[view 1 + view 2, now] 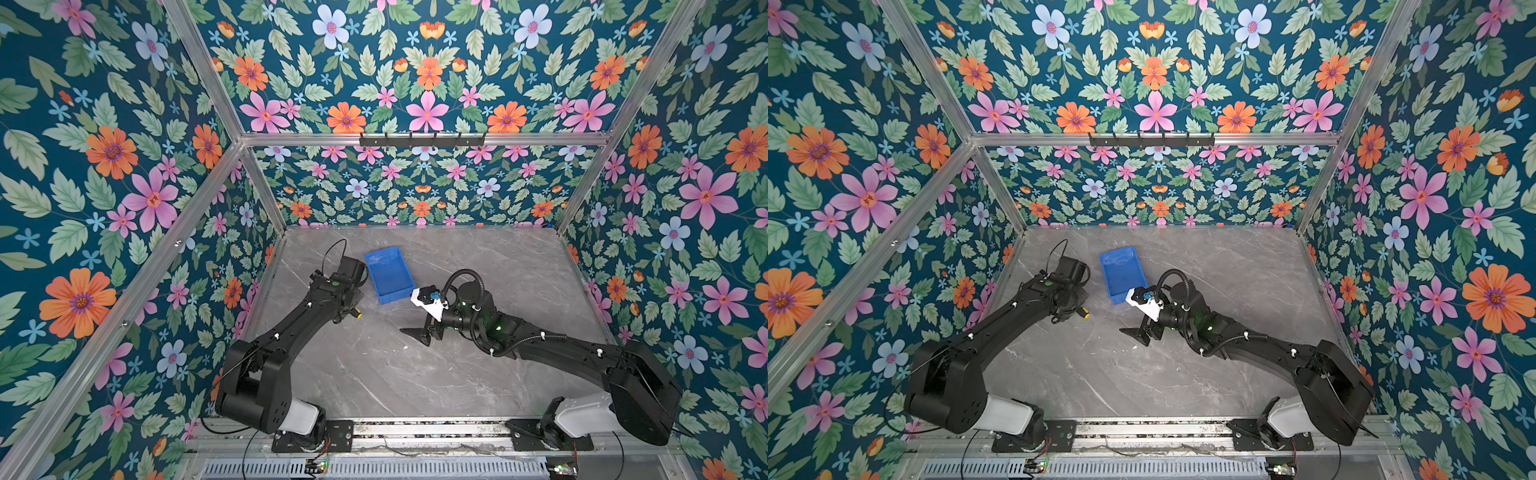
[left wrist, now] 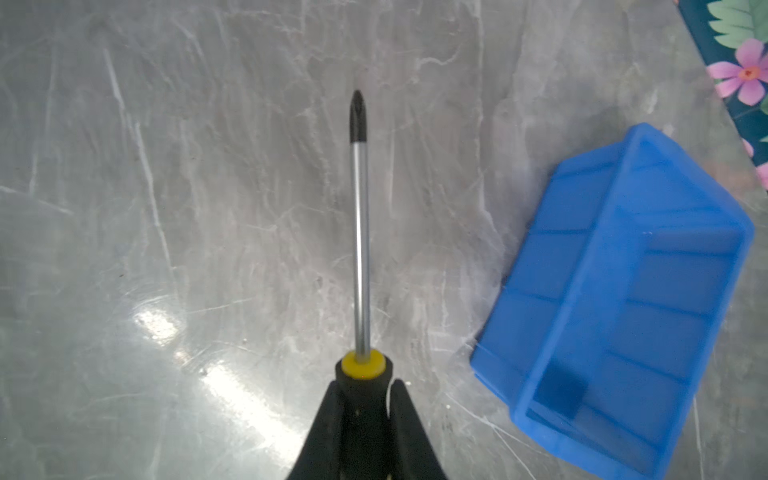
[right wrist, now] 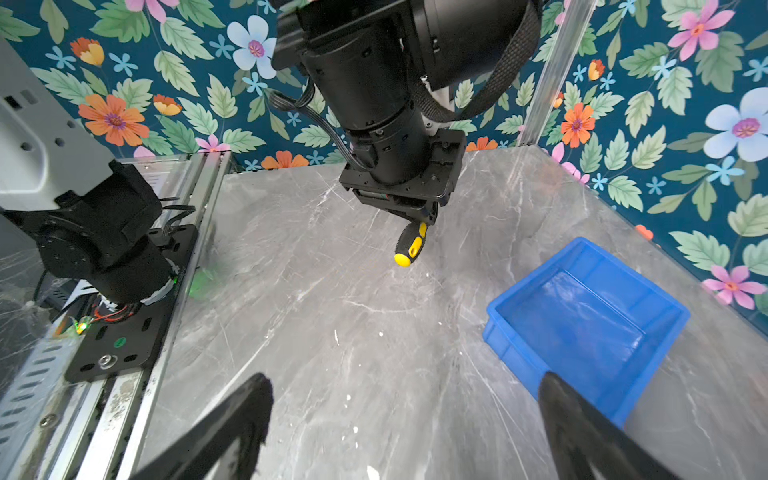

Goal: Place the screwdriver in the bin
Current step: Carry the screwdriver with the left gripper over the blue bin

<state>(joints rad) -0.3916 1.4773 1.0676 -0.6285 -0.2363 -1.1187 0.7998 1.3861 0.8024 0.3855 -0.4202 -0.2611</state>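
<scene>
Room: boxed in on three sides by walls in dark teal wallpaper, loaded with pink, orange and pale blue flowers plus green leaves.
Frame: silver aluminium rails run along the wall joins, and a black hook rail sits on the back crossbar.
Counter: grey marble-look slab with white veins, pretty glossy, with a bright glare patch in the left wrist view and a few little white specks.
Bin: bright blue, sitting skewed on the counter toward the back, between the two arms.
Right gripper: fingers spread wide and gripping nothing, low over the counter near the bin's front corner.
Left gripper: black fingers clenched on the screwdriver's handle.
Screwdriver: in the left fingers, outside the bin and just beside its left wall in both top views. The shaft points out over bare counter, and the yellow butt end pokes out the other side.
</scene>
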